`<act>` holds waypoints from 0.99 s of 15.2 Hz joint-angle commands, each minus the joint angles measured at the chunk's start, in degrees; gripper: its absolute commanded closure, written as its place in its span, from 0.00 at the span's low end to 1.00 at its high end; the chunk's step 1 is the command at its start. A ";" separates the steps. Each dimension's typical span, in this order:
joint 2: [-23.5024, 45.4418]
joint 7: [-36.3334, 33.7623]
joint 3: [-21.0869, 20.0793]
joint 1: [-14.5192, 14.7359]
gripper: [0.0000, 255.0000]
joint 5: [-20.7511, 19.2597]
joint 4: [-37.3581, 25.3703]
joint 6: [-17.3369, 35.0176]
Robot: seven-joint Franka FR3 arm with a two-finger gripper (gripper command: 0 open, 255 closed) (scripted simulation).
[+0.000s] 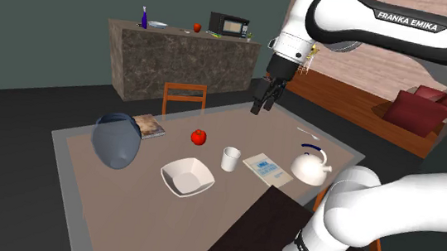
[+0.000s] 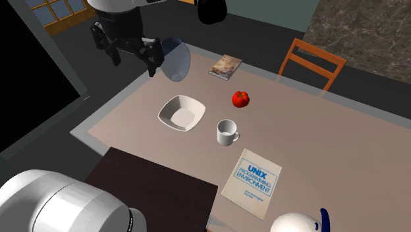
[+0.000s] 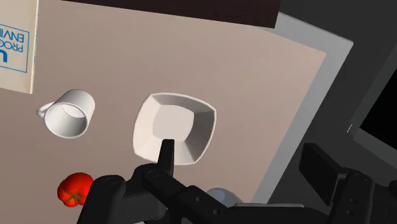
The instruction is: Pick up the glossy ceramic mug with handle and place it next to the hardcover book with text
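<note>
1. I'm working over a beige table (image 1: 72,178) with a grey rim. The dark box stand (image 1: 267,224) butts against its near edge in the shoulder view.
2. A wooden chair (image 1: 184,98) is at the far edge. Behind it is a stone-faced counter (image 1: 182,59) carrying a microwave (image 1: 229,24). The floor is dark, and a red sofa (image 1: 427,105) sits on a raised wooden floor at that view's right.
3. The second exterior view has a window (image 2: 56,10) at top left and a black area down its left side.
4. The mug (image 2: 226,132) is white and glossy. It stands near the middle of the table, between the red fruit (image 2: 240,99) and the UNIX book (image 2: 253,182), just beside the white square bowl (image 2: 180,113) and touching none of them.
5. It is upright, long axis vertical, mouth up. Its handle points toward the UNIX book.
6. A second book (image 2: 225,66) with a picture cover, a bluish translucent vessel (image 1: 117,140) tipped on its side and a white kettle (image 1: 310,166) share the table.
7. The gripper (image 1: 265,103) hangs high over the table, fingers apart and holding nothing, well away from the mug.
</note>
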State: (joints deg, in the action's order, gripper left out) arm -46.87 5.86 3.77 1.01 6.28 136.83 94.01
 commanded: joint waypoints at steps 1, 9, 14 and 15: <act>0.00 0.00 0.00 0.00 0.00 0.00 0.00 0.00; 6.92 3.83 1.97 -1.70 0.00 -3.32 8.77 15.55; 14.16 5.99 3.51 -2.73 0.00 -5.13 11.85 25.94; 15.87 6.41 3.85 -2.92 0.00 -5.45 12.22 28.05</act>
State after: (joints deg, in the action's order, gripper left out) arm -33.43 11.64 7.12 -1.71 1.18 149.31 119.73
